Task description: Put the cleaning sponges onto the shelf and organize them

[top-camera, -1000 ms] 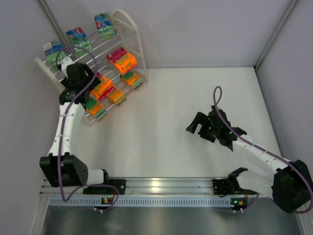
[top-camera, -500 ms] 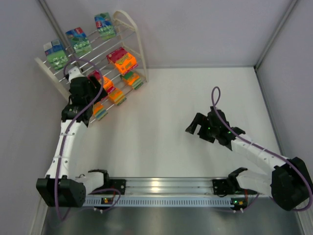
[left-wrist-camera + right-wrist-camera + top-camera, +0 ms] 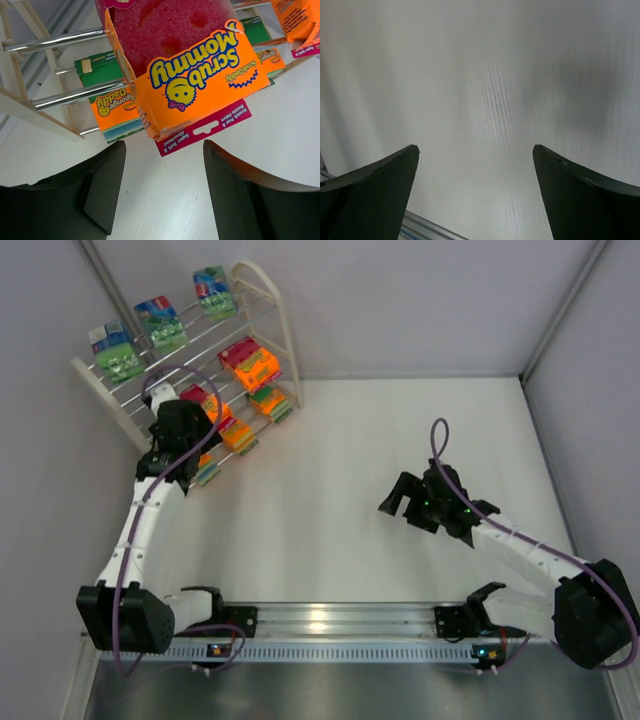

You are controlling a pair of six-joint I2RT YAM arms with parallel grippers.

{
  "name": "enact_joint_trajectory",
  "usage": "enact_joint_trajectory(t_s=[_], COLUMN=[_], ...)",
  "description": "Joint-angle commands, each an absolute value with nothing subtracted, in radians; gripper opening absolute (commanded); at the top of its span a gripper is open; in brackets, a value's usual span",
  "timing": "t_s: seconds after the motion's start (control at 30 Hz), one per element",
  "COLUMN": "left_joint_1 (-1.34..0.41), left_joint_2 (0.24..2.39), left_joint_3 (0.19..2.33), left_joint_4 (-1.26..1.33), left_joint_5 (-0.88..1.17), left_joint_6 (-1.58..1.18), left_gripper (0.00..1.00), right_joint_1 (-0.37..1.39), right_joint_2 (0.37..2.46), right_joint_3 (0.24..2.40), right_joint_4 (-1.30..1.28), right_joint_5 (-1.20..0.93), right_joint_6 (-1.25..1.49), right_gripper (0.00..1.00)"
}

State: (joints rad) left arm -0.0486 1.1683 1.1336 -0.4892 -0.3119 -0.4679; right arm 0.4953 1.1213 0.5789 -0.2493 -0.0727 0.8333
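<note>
The job looks nearly done, going by how things lie: every sponge pack in view is on the shelf (image 3: 284,335) and none shows on the table (image 3: 330,490) in front of it. Three green packs (image 3: 160,322) line the shelf's top tier in a row. Below them I count five orange packs (image 3: 250,364) spread over the middle and lower tiers, though the lowest one, at the shelf's near-left corner, is partly hidden by the arm. The left gripper (image 3: 185,427) is right at the front of the shelf with its fingers spread and nothing between them. In its wrist view, the pink-and-orange pack (image 3: 185,75) rests on the rods (image 3: 55,41) just beyond the fingertips, tilted down toward the shelf's front edge, its magenta tag hanging past it. A lower orange pack with a green back (image 3: 112,105) lies behind and beneath it. What seems left is tidying: that pack sits askew and the orange ones are not in as neat a row as the green. The right gripper (image 3: 410,502) hangs well away from the shelf, over bare table, its fingers wide apart and empty.
</note>
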Motion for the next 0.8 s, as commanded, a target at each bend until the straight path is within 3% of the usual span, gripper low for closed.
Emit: enact_joint_trajectory(t_s=[0.0, 0.77], left_joint_1=[-0.051, -0.051], left_joint_2=[1.200, 1.333], left_joint_3=[1.143, 1.169], left_joint_4=[-0.453, -0.325], left_joint_5=[-0.353, -0.474], left_joint_6=[-0.442, -0.371], left_gripper=[0.69, 0.68], right_joint_1=[0.503, 0.505], right_joint_2=[1.120, 1.177], right_joint_3=[0.571, 0.577], right_joint_4=[-0.193, -0.175], right_joint_5=[-0.064, -0.069], right_joint_6=[0.833, 0.834], right_gripper=[0.99, 1.00])
